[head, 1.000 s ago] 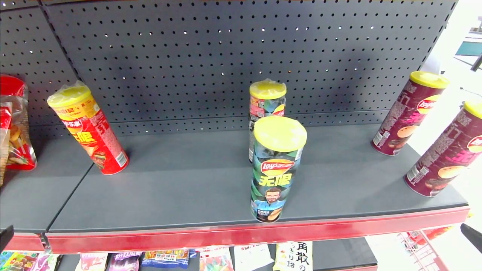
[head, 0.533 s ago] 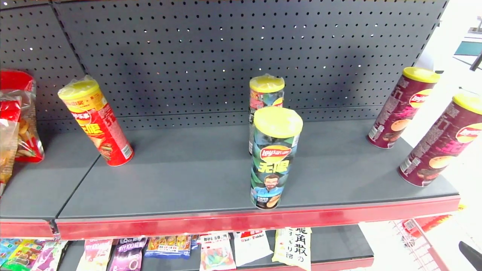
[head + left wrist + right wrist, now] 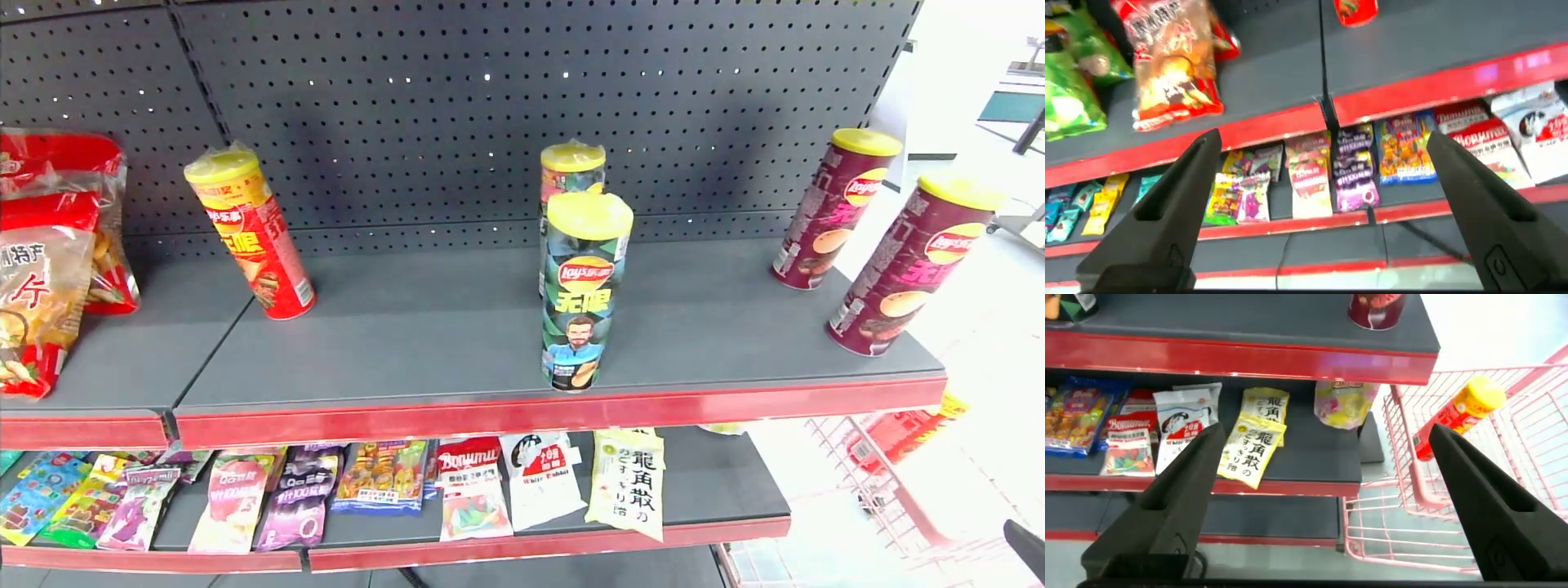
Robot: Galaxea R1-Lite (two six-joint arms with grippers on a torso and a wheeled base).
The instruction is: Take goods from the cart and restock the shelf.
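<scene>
head camera has pulled back, goods on shelf (image 3: 555, 407) unshifted | left gripper (image 3: 1323, 137) fingers wide, empty | right gripper (image 3: 1327, 429) fingers wide, empty | red chip can (image 3: 1459, 415) lying in cart (image 3: 1388, 505)

Logos and bold characters on the chip cans (image 3: 581, 302); printed labels on the snack packets (image 3: 624, 482) below.

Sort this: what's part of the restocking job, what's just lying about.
Job: pink cart; loose can inside it; upper shelf; green cans, red can, maroon cans standing there; left gripper, right gripper, both open.
Lying about: snack packets on the lower shelf; crisp bags at far left.
</scene>
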